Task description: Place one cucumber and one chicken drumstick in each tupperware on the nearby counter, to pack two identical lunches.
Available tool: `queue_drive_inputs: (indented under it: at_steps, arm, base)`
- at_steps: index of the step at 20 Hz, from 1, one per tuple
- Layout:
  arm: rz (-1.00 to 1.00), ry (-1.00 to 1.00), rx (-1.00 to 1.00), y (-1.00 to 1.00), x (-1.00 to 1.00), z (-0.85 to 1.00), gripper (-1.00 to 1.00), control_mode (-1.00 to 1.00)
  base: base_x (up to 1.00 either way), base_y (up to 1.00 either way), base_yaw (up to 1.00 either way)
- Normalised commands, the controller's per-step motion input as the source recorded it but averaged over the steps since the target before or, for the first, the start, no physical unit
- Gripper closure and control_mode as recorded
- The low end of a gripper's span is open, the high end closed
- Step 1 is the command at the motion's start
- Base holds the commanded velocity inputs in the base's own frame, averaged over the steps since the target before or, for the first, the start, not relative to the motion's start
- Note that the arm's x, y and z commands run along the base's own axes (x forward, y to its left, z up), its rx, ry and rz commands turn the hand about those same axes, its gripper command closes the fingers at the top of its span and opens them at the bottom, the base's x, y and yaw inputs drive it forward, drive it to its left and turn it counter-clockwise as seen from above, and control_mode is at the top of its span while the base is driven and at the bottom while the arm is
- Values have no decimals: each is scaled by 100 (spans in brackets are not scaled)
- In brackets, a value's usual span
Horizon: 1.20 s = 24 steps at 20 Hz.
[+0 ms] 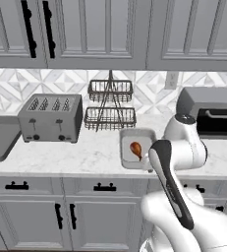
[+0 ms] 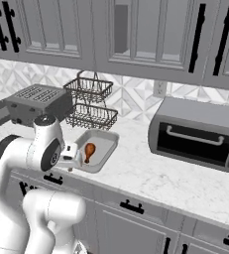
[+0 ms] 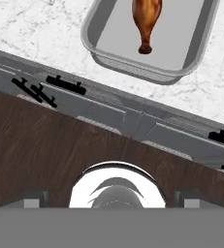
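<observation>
Grey upper cabinets with black handles hang above diamond-patterned tiles; dark wooden floor below.

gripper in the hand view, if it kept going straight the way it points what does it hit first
Probably the dark wood floor in front of the cabinets, not the tupperware; depth is hard to judge, and the jaws aren't clearly visible.

My arm was white with dark joints. The chicken drumstick shone glossy orange-brown inside the plain grey tupperware. The counter was white with faint grey marbling, over grey cabinet fronts with black handles. The wall tiles carried a pale grey-and-white diamond pattern. The toaster was grey, the wire basket rack dark, the toaster oven grey with a black door. The floor was dark brown wood grain.
</observation>
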Motion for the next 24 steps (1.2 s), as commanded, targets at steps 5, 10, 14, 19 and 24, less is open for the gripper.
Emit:
queue_drive_inputs:
  at_steps: [5,10,14,19,24]
  arm:
    - [0,0,0,0,0,0,-100,100]
    - [0,0,0,0,0,0,-100,100]
    - [0,0,0,0,0,0,-100,100]
    - [0,0,0,0,0,0,-100,100]
    - [0,0,0,0,0,0,-100,100]
  base:
    - [-74,31,62]
    - [-4,32,99]
    - [0,2,100]
    - [-38,7,82]
    - [-9,66,20]
